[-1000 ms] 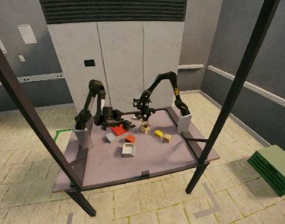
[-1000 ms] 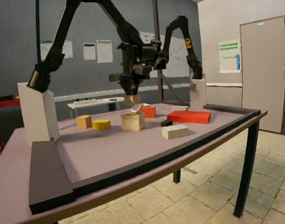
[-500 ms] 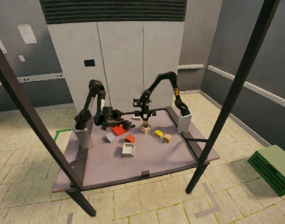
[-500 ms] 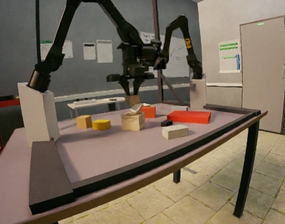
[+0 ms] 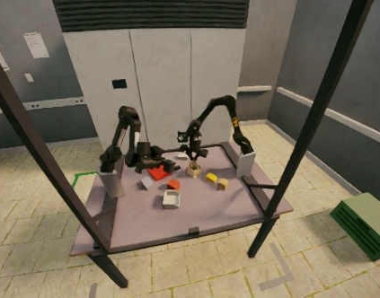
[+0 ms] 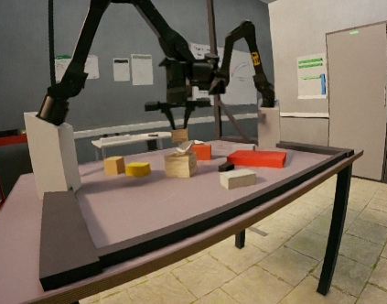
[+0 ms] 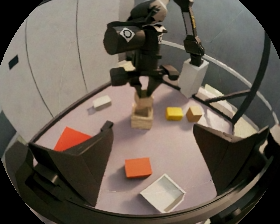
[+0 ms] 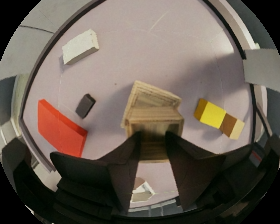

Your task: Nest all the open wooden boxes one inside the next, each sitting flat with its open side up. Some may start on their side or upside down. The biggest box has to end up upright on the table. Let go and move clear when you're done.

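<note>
Top view: one small box [image 5: 193, 164] [image 6: 179, 135] [image 7: 143, 101] [image 8: 155, 123], wooden, at the tips of the right gripper [image 5: 194, 162] [image 6: 179, 128] [image 7: 143, 97] [image 8: 153, 135]. One big box [image 5: 194, 172] [image 6: 180, 165] [image 7: 141, 121] [image 8: 161, 97], wooden, on the table [image 5: 202, 220] [image 6: 128, 206] [image 7: 191, 165] [image 8: 126, 55] below. Left gripper [image 5: 177, 168] [image 6: 218, 86] [image 7: 153, 130], off to one side.

Exterior view: small box directly under the right gripper's fingers, above the big box. Big box flat, upright. The two do not touch.

Left wrist view: left gripper wide open, holding nothing. Big box open side up; small box over its far part. White tray [image 5: 172, 205] [image 7: 163, 194], open side up, and red block [image 5: 173, 184] [image 6: 202, 152] [image 7: 138, 168] nearer.

Right wrist view: right gripper partly open, fingertips within the small box's opening, holding it by its walls. Opening faces the gripper. Small box turned slightly against the big box, overlapping one side of it. Both nearly square; no clear long axis.
</note>
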Action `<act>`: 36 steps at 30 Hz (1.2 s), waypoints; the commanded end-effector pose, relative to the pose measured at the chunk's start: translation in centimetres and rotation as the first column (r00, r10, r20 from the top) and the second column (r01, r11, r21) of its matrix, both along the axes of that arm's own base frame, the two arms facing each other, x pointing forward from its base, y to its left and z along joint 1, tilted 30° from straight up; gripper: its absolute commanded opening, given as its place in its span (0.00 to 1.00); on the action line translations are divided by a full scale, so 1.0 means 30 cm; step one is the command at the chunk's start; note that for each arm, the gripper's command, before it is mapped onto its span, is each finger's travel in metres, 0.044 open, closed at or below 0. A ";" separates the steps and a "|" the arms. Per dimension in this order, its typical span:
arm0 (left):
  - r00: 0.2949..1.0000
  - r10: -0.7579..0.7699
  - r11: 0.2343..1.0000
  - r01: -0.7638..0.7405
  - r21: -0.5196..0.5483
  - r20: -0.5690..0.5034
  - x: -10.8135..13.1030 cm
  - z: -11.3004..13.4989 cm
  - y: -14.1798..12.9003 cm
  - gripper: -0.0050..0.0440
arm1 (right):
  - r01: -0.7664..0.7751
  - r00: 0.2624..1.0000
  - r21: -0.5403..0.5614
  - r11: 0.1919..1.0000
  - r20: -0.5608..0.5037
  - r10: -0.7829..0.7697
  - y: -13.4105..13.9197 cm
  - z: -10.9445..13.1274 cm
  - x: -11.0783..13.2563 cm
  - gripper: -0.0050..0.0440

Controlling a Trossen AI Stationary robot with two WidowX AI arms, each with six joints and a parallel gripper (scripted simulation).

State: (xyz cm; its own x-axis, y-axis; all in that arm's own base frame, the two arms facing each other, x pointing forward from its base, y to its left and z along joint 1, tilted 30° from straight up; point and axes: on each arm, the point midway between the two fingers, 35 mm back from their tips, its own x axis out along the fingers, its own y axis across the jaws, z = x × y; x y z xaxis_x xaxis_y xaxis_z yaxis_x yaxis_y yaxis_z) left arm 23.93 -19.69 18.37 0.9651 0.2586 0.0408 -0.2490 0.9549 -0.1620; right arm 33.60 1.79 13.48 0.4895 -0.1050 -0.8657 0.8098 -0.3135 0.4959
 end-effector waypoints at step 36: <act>1.000 -0.001 1.000 0.001 0.000 0.000 -0.003 0.001 -0.003 0.92 | 0.286 0.956 0.168 0.943 0.010 -0.292 -0.015 -0.082 0.044 0.49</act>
